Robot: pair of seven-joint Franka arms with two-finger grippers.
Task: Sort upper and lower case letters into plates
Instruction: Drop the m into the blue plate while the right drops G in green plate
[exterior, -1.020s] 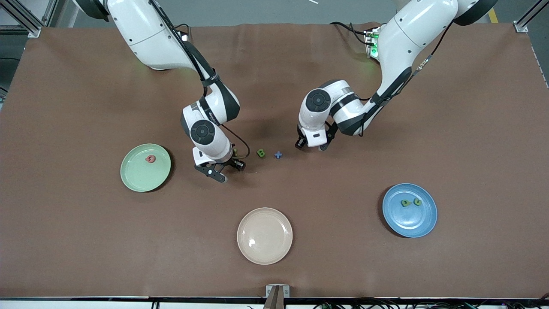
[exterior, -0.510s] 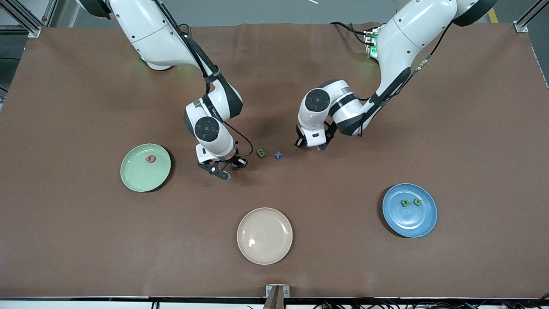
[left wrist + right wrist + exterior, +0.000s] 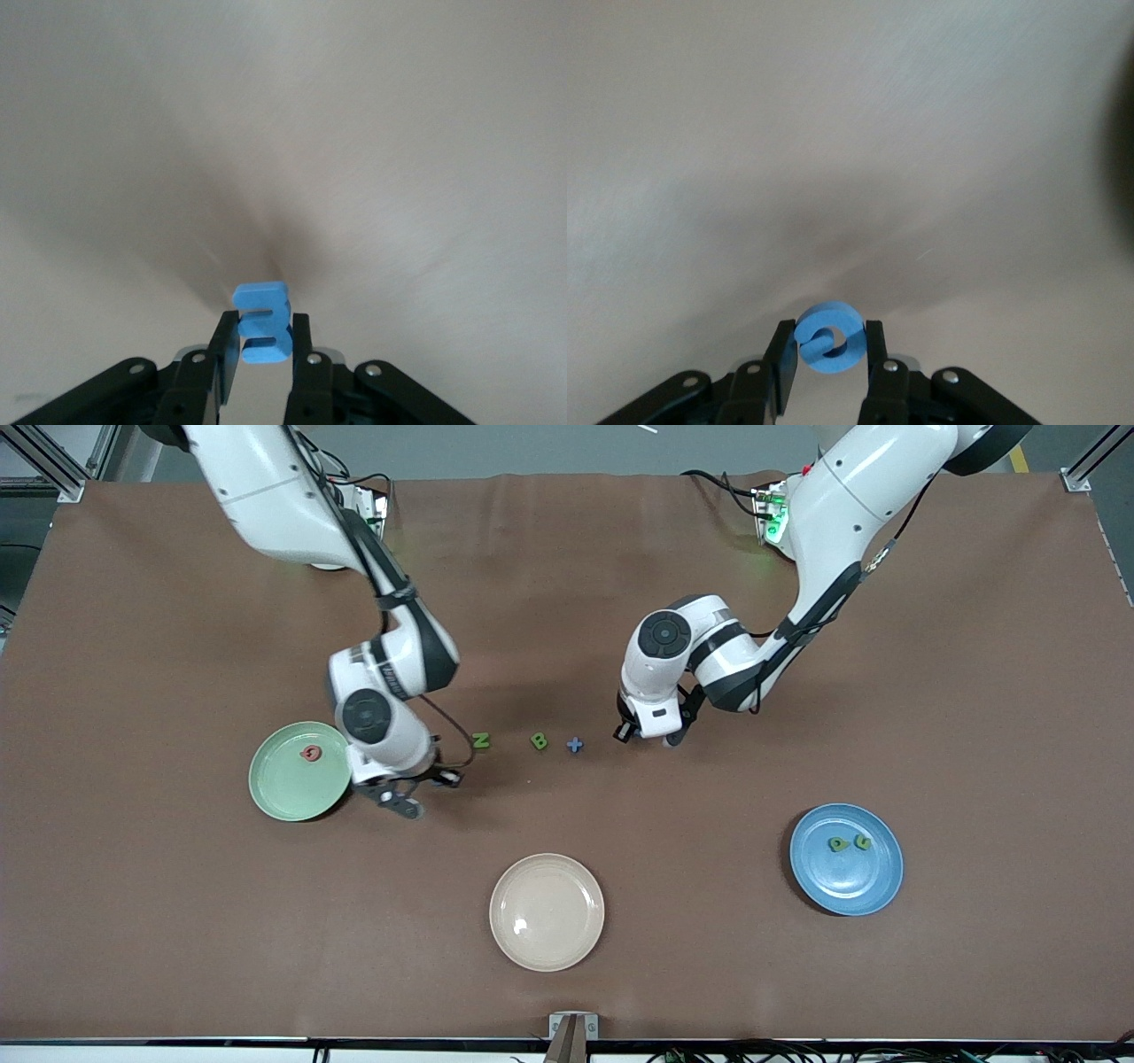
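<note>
My right gripper (image 3: pixel 403 802) hangs over the table just beside the mint green plate (image 3: pixel 285 788), shut on a round blue letter (image 3: pixel 824 317); in its wrist view the right gripper (image 3: pixel 829 331) pinches it from both sides. My left gripper (image 3: pixel 651 737) is over the table beside a blue cross-shaped letter (image 3: pixel 575 745). In its own view the left gripper (image 3: pixel 263 333) is shut on a blocky blue letter (image 3: pixel 261 301). Green letters N (image 3: pixel 480 740) and B (image 3: pixel 539 740) lie in a row with the cross. One red letter (image 3: pixel 310 753) lies in the mint plate. Two green letters (image 3: pixel 838 844) (image 3: pixel 862 841) lie in the blue plate (image 3: pixel 842 881).
A cream-beige plate (image 3: pixel 547 911) sits nearest the front camera, between the two coloured plates. The brown mat (image 3: pixel 974 691) covers the whole table.
Both grippers have shut on blue letters. The right arm has carried its letter toward the mint plate, uncovering the green N. The left gripper has barely shifted.
</note>
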